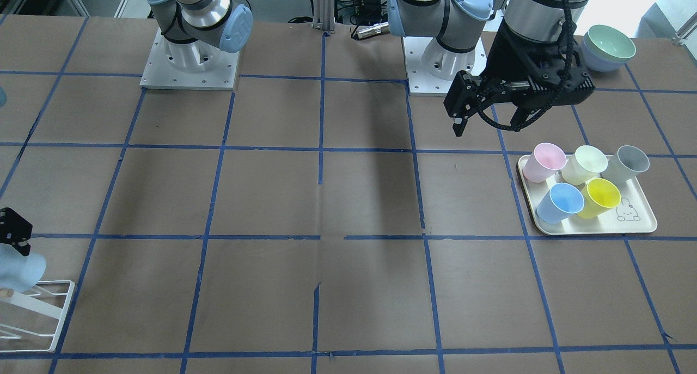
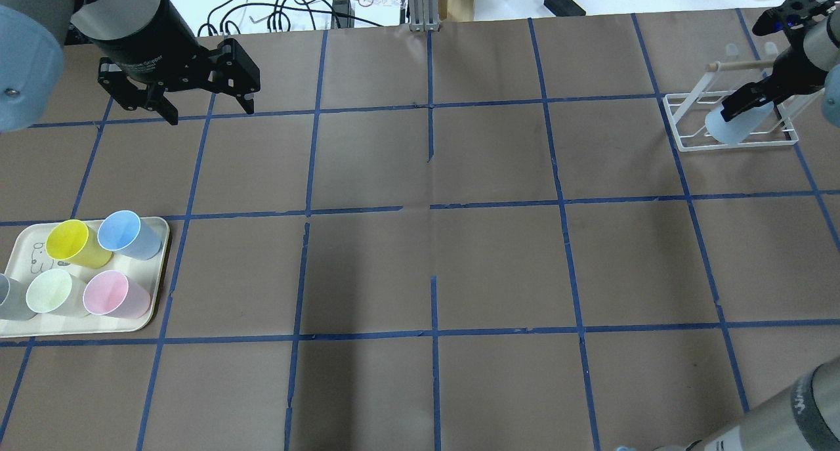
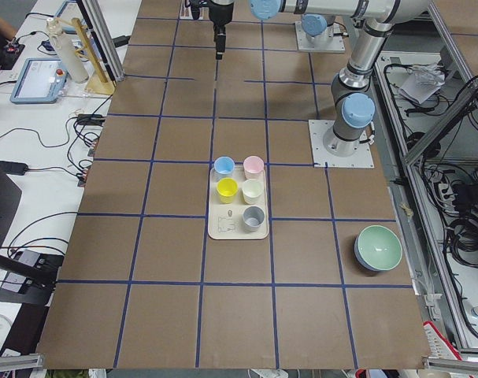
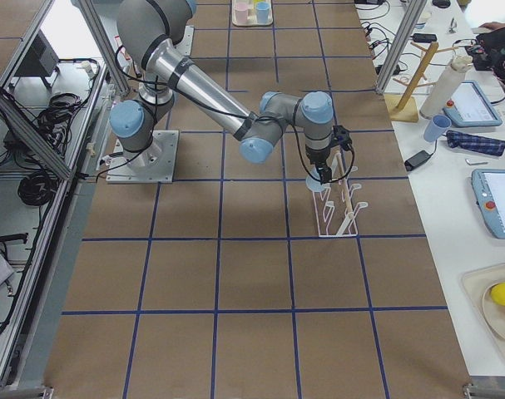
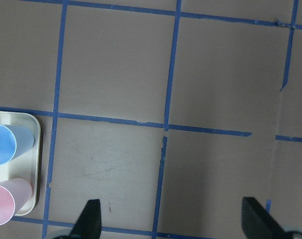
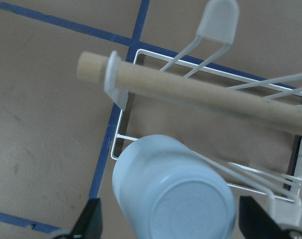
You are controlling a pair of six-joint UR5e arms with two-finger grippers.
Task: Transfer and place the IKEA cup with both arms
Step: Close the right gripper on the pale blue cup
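Five cups, namely a yellow cup (image 2: 69,241), a sky-blue cup (image 2: 125,231), a grey cup (image 2: 10,297), a pale green cup (image 2: 49,292) and a pink cup (image 2: 108,293), are seen upright on a cream tray (image 2: 163,247) at the left edge of the counter (image 2: 426,267). Beyond the tray, the left gripper (image 2: 210,113) is held above the counter, spread wide with nothing in it. At far right, the IKEA cup (image 2: 734,128) is found upturned and tilted on a white wire rack (image 2: 682,119). It is flanked by the widely parted fingers (image 6: 91,219) of the right gripper (image 6: 171,221), and no contact can be made out.

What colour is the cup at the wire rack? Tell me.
Pale icy blue. The IKEA cup shows best in the right wrist-mounted view.
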